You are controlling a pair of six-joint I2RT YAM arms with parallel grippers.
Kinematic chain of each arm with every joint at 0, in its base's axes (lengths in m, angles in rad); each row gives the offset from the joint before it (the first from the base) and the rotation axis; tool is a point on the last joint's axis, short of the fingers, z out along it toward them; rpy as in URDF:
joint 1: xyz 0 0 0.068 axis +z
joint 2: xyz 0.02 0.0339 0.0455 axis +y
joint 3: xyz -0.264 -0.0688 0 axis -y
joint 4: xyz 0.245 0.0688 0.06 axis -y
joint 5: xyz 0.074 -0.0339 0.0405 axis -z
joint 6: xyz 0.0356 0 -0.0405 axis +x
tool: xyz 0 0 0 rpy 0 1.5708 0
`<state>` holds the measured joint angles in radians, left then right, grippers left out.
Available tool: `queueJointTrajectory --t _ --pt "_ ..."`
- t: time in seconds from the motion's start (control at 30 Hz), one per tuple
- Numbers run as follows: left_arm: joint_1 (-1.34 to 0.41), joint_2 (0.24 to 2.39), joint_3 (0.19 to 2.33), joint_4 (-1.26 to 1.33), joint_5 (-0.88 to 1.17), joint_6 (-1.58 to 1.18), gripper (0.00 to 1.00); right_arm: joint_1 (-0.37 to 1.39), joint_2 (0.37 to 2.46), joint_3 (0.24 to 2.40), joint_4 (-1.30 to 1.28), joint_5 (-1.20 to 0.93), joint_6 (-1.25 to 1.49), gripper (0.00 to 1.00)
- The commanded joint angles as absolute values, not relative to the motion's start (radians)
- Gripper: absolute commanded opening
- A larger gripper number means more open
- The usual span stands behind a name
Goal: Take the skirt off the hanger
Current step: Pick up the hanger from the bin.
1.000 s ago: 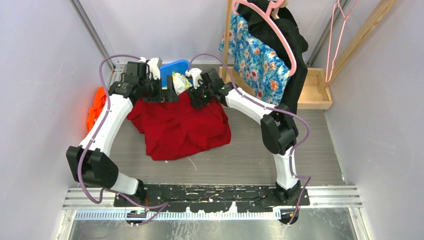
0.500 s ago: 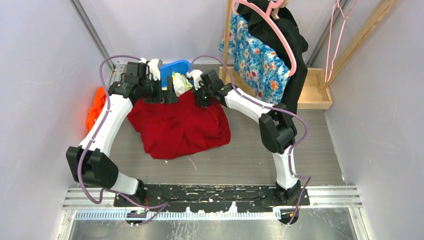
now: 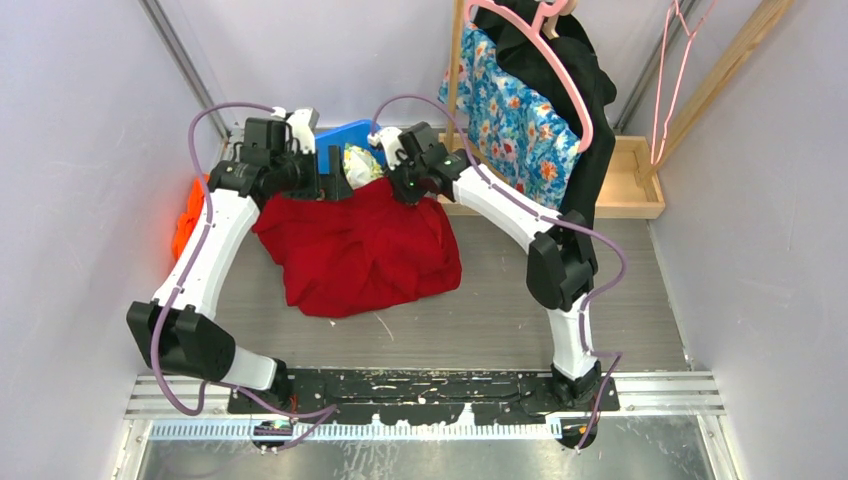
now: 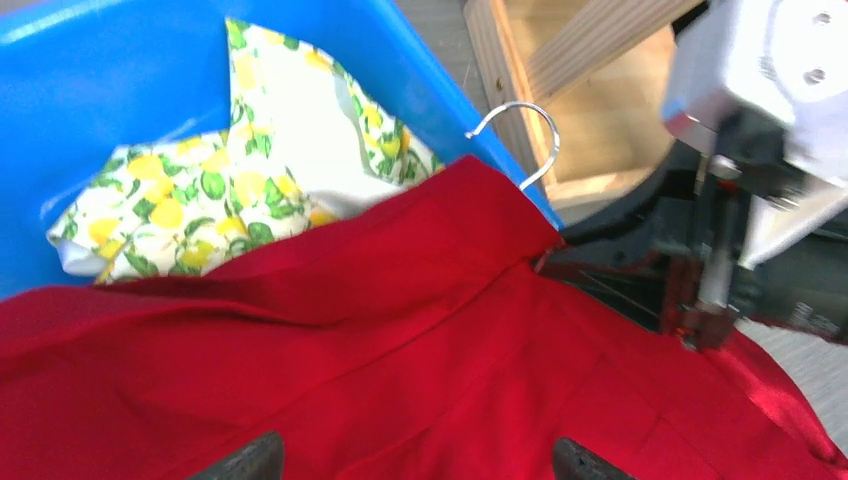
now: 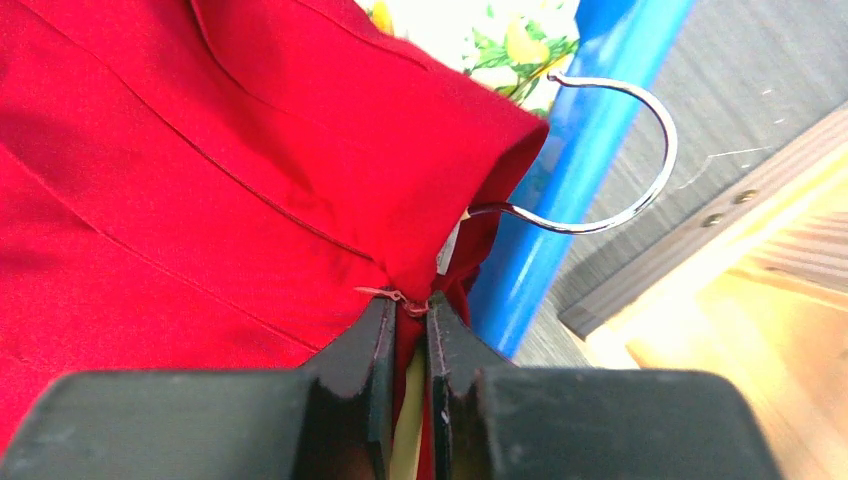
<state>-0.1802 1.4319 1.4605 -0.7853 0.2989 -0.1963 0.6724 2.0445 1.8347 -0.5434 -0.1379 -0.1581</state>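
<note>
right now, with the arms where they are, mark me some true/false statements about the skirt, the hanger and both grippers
1. The right gripper is pinched shut on the red skirt at its waist edge. True.
2. The left gripper is clamped on the hanger. False: its fingers stand wide apart and grip nothing.
3. The hanger's metal hook pokes out of the skirt's waist, next to the blue bin. True.
4. The blue bin is empty. False: a lemon-print cloth lies in it.
5. The skirt hangs from the wooden rack. False: it lies crumpled on the table.
</note>
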Motion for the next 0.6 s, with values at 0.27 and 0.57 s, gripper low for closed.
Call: queueJointTrajectory --t 0.27,0.57 --pt "-0.181 1.509 1.650 -0.663 0.417 -0.239 0.99 0.747 1.698 1.932 -0.686 -0.132 -0.234 0.00" --pt "-0.279 1.580 1.686 -0.607 0.638 -0.209 0.99 0.773 1.607 1.912 -0.735 -0.106 -0.250 0.00"
